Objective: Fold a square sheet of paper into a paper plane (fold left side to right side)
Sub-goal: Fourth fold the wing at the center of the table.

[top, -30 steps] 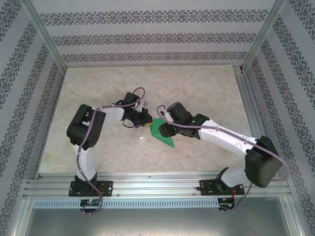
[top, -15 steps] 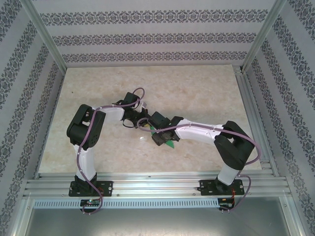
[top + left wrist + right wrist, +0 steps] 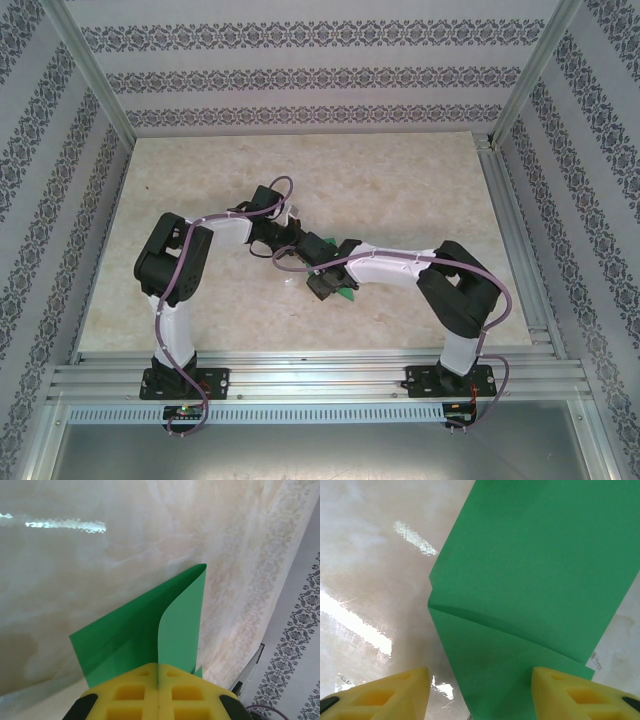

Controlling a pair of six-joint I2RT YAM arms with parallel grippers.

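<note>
Partly folded square sheet of paper [image 3: 535, 570], bright green, lying near the middle of the table [image 3: 400, 180], a little toward its near edge. The left gripper [image 3: 157, 674], just left of the table's middle, is clenched on one edge of the sheet: its yellow pads meet with the green layer pinched between them, and beyond them a flap curls up and over the flat part, so the sheet is partly doubled. The right gripper [image 3: 479, 680] stands at the table's middle with its two yellow fingers well apart. It grasps nothing, and the green surface with one raised crease line lies below the gap. Change over the last second: the right arm has lowered its gripper toward the table, and its wrist now hangs low over the sheet. From above, the pointed green shape that lay in plain sight a moment ago is reduced to a sliver beside the wrist. The left hold has not altered. Judgement: the fold is started but not flattened. The right gripper appears placed to press or take the loose layer while the left one pins the sheet.
</note>
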